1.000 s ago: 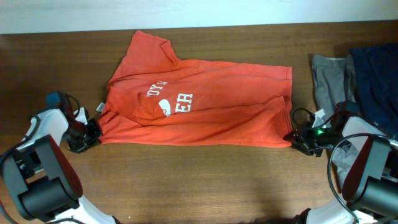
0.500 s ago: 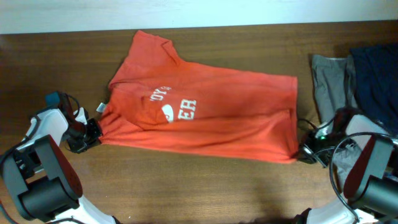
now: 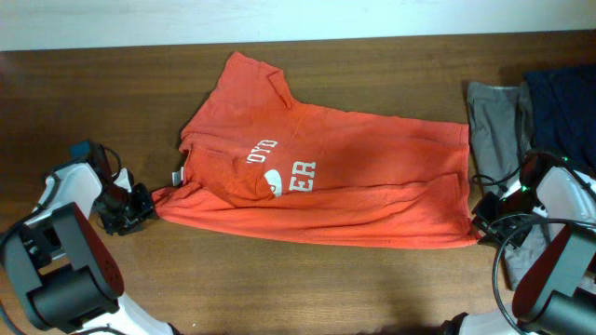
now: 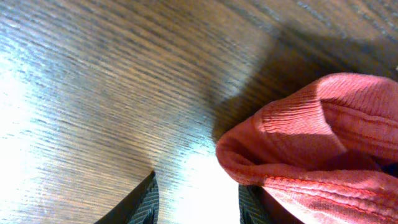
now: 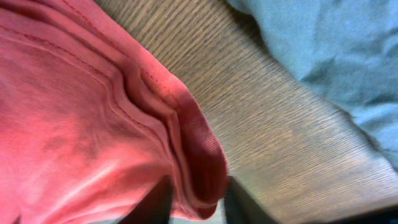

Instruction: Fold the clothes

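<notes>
The clothes are an orange-red T-shirt (image 3: pixel 345 177), lying folded lengthwise across the table with white letters facing up. Its left corner tapers toward my left gripper (image 3: pixel 140 202), which is open. In the left wrist view bare wood shows between the fingers of the left gripper (image 4: pixel 199 205), and the ribbed shirt edge (image 4: pixel 311 137) drapes over the right finger (image 4: pixel 250 208) only. My right gripper (image 3: pixel 484 221) sits at the shirt's lower right corner. Its jaws (image 5: pixel 198 202) stand apart, with the loose rounded hem (image 5: pixel 199 149) lying between them.
A grey garment (image 3: pixel 494 121) and a dark blue garment (image 3: pixel 563 102) lie at the right side of the table, close behind the right arm; the grey cloth (image 5: pixel 323 50) also appears in the right wrist view. The table's far edge meets a white wall (image 3: pixel 279 19).
The shirt has slid to the right and stretched out. My right arm moved right with its corner. My left gripper opened and let go of the left corner.
</notes>
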Robot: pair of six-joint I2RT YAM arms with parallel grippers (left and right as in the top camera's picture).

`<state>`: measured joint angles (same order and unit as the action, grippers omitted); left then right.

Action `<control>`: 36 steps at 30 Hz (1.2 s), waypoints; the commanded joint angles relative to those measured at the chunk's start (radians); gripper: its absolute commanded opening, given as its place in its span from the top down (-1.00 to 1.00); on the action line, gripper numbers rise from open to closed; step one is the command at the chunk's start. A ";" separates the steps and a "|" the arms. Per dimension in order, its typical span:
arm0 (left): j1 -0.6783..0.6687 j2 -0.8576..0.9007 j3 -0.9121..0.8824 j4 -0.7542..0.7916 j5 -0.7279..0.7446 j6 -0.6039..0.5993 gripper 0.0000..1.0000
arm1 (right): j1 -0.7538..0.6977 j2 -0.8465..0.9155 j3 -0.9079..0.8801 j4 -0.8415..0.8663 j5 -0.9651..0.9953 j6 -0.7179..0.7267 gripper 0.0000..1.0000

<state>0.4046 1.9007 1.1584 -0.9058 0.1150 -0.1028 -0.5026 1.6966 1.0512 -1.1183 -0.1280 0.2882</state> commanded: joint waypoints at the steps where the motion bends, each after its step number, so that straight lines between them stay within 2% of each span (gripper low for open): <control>1: 0.012 0.002 0.010 0.001 -0.044 -0.002 0.14 | -0.006 -0.016 0.017 0.007 0.019 0.008 0.23; 4: 0.008 -0.013 0.055 0.011 0.060 0.031 0.15 | -0.006 -0.016 0.017 0.020 -0.031 -0.012 0.17; 7: -0.016 -0.016 0.093 0.027 0.288 0.179 0.17 | -0.006 -0.016 0.017 0.025 -0.064 -0.029 0.15; 9: -0.047 -0.016 0.094 0.046 0.340 0.250 0.17 | -0.006 -0.016 0.017 0.026 -0.064 -0.029 0.13; 12: -0.104 -0.016 0.093 0.056 0.278 0.309 0.17 | -0.006 -0.016 0.017 0.025 -0.064 -0.030 0.10; 15: -0.134 -0.016 0.093 0.055 0.070 0.212 0.19 | -0.006 -0.016 0.017 0.024 -0.071 -0.048 0.09; 17: -0.134 -0.021 0.094 0.056 0.113 0.210 0.18 | -0.006 -0.016 0.017 0.024 -0.071 -0.048 0.09; 19: -0.135 -0.022 0.094 0.060 0.260 0.289 0.17 | -0.006 -0.016 0.017 0.027 -0.071 -0.048 0.07; 22: -0.149 -0.022 0.088 0.053 0.255 0.301 0.17 | -0.006 -0.016 0.017 0.034 -0.071 -0.048 0.07; 27: -0.174 -0.022 0.087 0.039 0.276 0.300 0.57 | -0.006 -0.016 0.017 0.033 -0.071 -0.048 0.07; 29: -0.192 -0.022 0.087 0.027 0.290 0.301 0.61 | -0.006 -0.016 0.017 0.033 -0.071 -0.048 0.07; 32: -0.228 -0.022 0.087 0.014 0.290 0.320 0.58 | -0.006 -0.016 0.017 0.034 -0.071 -0.048 0.07; 34: -0.258 -0.022 0.087 0.011 0.285 0.349 0.31 | -0.006 -0.016 0.017 0.034 -0.071 -0.048 0.06; 36: -0.282 -0.022 0.087 0.022 0.248 0.352 0.24 | -0.006 -0.016 0.017 0.034 -0.071 -0.048 0.07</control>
<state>0.1604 1.8999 1.2415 -0.8909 0.3714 0.2070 -0.5026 1.6966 1.0519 -1.0878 -0.1902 0.2501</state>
